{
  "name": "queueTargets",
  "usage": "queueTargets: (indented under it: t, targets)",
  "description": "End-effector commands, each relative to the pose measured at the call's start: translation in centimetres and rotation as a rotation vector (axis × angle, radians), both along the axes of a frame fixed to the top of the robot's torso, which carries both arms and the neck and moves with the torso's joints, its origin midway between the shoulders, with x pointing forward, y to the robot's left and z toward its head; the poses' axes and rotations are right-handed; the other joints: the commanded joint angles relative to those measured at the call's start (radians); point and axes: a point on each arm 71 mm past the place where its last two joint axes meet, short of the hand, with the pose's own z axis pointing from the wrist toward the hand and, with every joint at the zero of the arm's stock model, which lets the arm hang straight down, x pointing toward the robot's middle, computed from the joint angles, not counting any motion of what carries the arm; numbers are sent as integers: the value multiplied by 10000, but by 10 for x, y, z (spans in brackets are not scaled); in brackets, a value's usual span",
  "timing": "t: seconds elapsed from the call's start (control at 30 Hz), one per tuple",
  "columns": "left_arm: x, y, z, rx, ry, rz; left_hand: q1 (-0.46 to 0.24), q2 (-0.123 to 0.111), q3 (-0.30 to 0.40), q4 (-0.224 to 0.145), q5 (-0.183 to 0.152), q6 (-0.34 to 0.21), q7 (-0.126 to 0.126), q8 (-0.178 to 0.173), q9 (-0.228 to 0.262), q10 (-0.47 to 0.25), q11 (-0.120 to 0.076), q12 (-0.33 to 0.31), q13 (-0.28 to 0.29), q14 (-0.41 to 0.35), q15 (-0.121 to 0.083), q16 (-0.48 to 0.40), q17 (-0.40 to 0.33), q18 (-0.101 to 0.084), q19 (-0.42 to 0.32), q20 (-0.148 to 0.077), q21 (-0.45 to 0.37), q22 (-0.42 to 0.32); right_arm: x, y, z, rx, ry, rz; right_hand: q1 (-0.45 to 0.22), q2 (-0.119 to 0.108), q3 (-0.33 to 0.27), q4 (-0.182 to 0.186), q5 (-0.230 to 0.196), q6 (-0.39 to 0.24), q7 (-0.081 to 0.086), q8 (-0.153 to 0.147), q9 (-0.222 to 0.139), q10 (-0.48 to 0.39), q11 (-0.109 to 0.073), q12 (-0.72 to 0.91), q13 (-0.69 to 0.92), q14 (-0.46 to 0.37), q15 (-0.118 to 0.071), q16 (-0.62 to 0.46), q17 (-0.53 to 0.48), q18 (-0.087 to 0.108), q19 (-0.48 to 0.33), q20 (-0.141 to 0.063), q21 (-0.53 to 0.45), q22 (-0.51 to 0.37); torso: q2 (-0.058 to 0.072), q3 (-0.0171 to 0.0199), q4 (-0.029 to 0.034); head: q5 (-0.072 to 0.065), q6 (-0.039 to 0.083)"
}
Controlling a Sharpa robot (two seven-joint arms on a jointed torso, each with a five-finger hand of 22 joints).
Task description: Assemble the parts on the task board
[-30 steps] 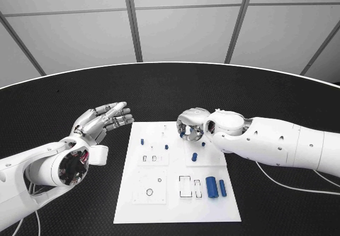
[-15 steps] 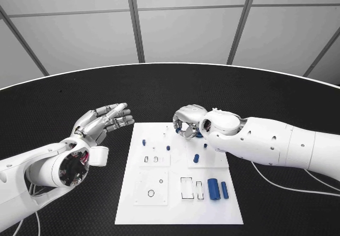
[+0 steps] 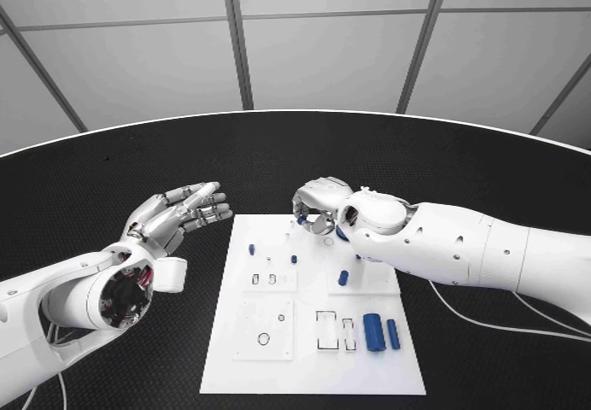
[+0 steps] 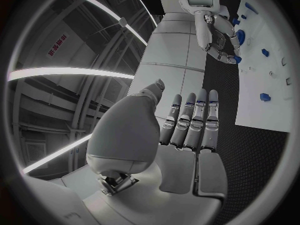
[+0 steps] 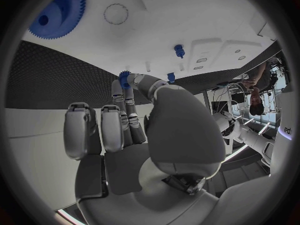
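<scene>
Two silver hands are seen above a black worktop [image 3: 111,171] on which the white task board [image 3: 314,359] lies flat. The left hand [image 3: 180,213] is raised over the worktop just beside the board's left edge, apart from it; its fingers are spread and extended, nothing is held in it, and this is confirmed in the left wrist view [image 4: 187,135]. The right hand [image 3: 323,207] is lowered over the far edge of the board with its fingers curled in. In the right wrist view, a small blue gear-shaped part [image 5: 124,79] is seen pinched at the fingertips of the right hand [image 5: 137,135], close above the board surface. In the same view a larger blue gear [image 5: 57,12] is seen lying on the board, and a small blue peg [image 5: 179,50] is seen standing in it further off.

On the near right portion of the board, two blue cylinders [image 3: 373,330] are laid side by side, parallel to one another, just beside a pair of rectangular slots [image 3: 326,329]. A short blue part [image 3: 343,278] is placed near the board's middle, to the right, and smaller blue pegs [image 3: 251,249] stand on the left half. An oval recess [image 3: 264,339] is marked in the near left portion of the board.
</scene>
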Motion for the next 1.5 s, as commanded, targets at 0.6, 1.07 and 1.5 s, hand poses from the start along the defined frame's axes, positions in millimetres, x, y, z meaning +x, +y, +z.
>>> queueTargets:
  t: [0.6, 1.07, 1.5]
  targets:
    - [0, -2, 3, -17, -32, -80, 10, -10, 28, -48, 33, -7, 776, -54, -13, -40, 67, -73, -11, -55, -23, -61, -13, 188, 47, 4, 45, -17, 8, 8, -1, -62, -42, 44, -71, 25, -2, -53, 12, 99, 17, 42, 33, 113, -11, 31, 18, 540, -104, 42, -6, -183, 223, -53, 75, 656, 107, -32, 91, -24, 31]
    - [0, -3, 4, -27, -38, -129, 11, -11, 33, -54, 33, -8, 778, -57, -14, -42, 68, -81, -11, -56, -22, -65, -12, 188, 48, 4, 44, -20, 12, 12, -3, -181, 53, 27, -78, 31, -2, -54, 0, 100, 16, 42, 39, 117, -12, 28, 19, 539, -104, 42, -9, -182, 222, -53, 75, 656, 137, -15, 106, -6, -7]
    - [1, -4, 6, -32, -52, -180, 10, -11, 41, -59, 32, -11, 781, -62, -17, -46, 71, -94, -10, -57, -20, -73, -12, 188, 48, 4, 42, -24, 15, 13, -4, -220, 60, -6, -91, 31, -6, -55, -17, 96, 16, 39, 47, 117, -11, 21, 21, 535, -105, 34, -25, -177, 211, -54, 61, 636, 141, -27, 104, 3, -76]
